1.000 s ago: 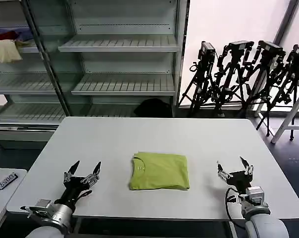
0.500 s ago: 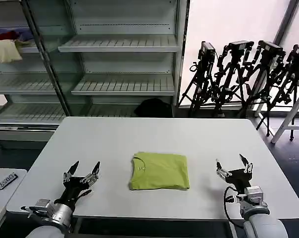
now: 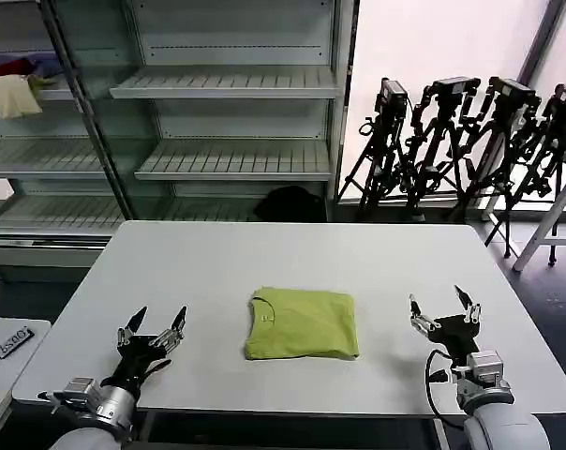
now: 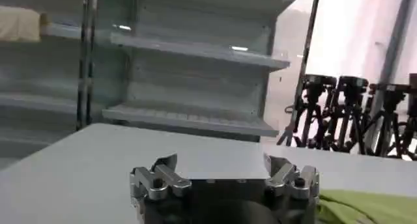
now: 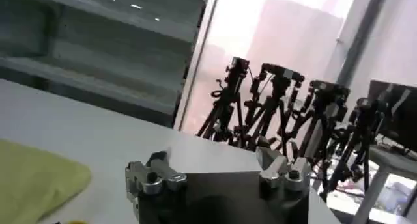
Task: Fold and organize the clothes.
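Shirt (image 3: 302,324), lime and folded into a neat rectangle, lies mid-table (image 3: 264,253) between both spread-fingered, empty grippers: left gripper (image 3: 152,328) near the left front edge, right gripper (image 3: 444,309) opposite. Head view shows its collar; wrist views catch merely a green edge.
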